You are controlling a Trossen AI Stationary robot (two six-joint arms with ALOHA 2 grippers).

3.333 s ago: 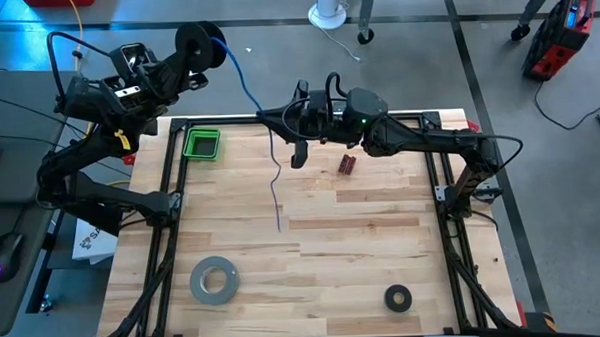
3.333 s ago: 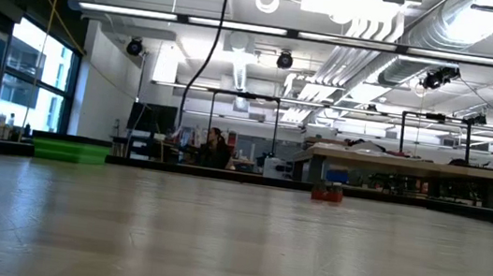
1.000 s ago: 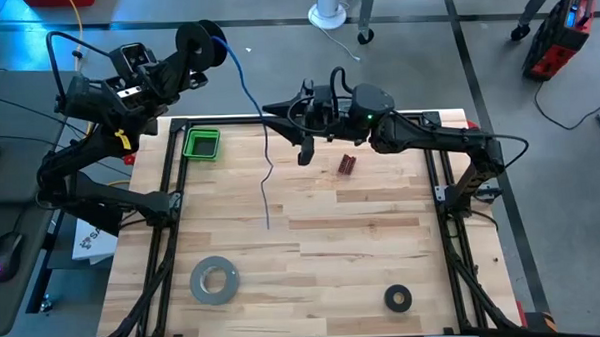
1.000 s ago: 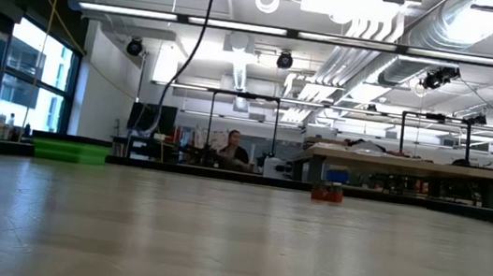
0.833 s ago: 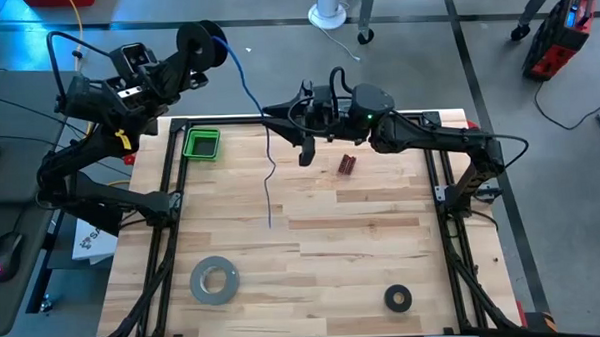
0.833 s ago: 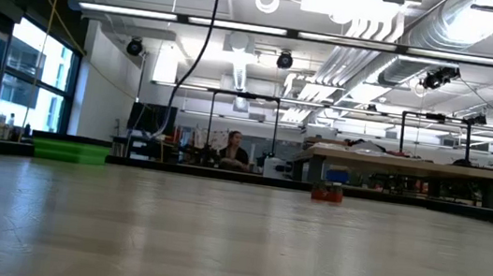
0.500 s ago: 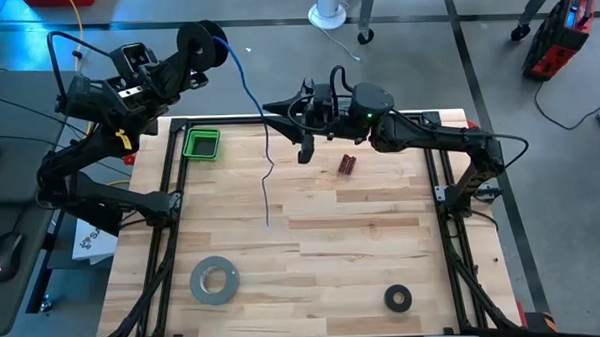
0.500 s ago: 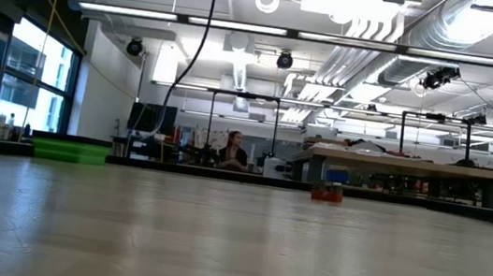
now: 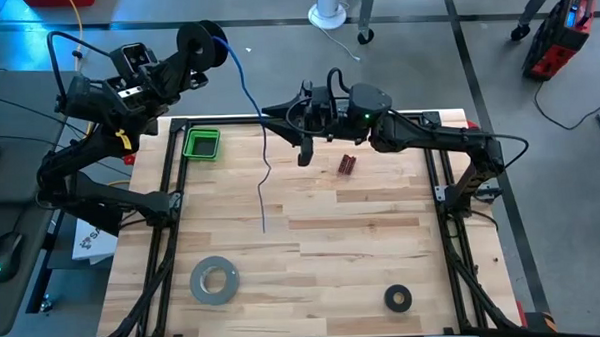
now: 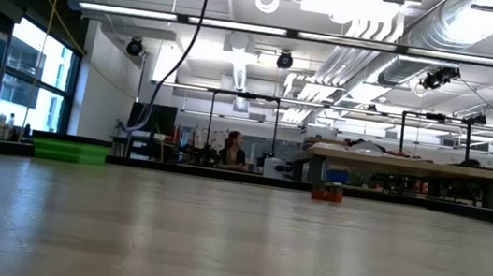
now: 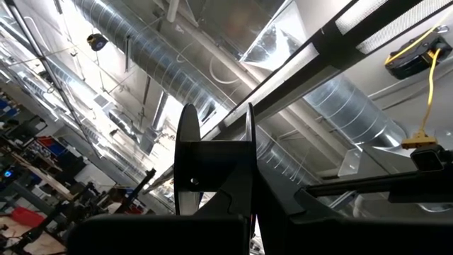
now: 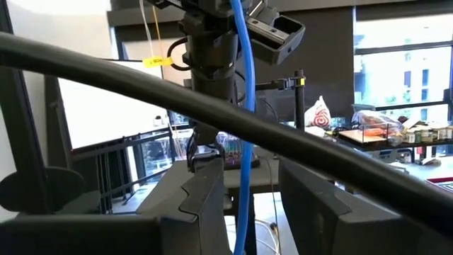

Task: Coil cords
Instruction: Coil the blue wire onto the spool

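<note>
A thin blue cord [image 9: 243, 82] runs from a small black spool [image 9: 200, 41] to my right gripper [image 9: 274, 116] and hangs down from there; its free end [image 9: 263, 229] is over the table's left middle. My left gripper [image 9: 185, 62] is shut on the spool, raised beyond the table's far left corner. The right gripper is raised over the table's far edge and stands open, with the cord [image 12: 243, 142] passing between its two fingers. In the low view the cord [image 10: 192, 46] shows as a dark curved line hanging from above. My left gripper holds the black spool [image 11: 212, 166], lifted clear, its two flanges [image 11: 187, 156] edge-on above the fingers. The gripper's own dark body hides which part the fingers are on. My right gripper has the cord between its open fingers, close to one finger [image 12: 209, 205]. Whether it touches that finger I cannot tell.
A green bin [image 9: 201, 144] stands at the table's far left corner and a small red object [image 9: 347, 165] lies under the right arm. A grey tape roll [image 9: 214, 280] lies near left, a black ring [image 9: 398, 298] near right. A person [image 10: 231, 150] sits in the room behind.
The hanging part of the cord has swayed a little toward the table's left edge. Both grippers have kept their places.
</note>
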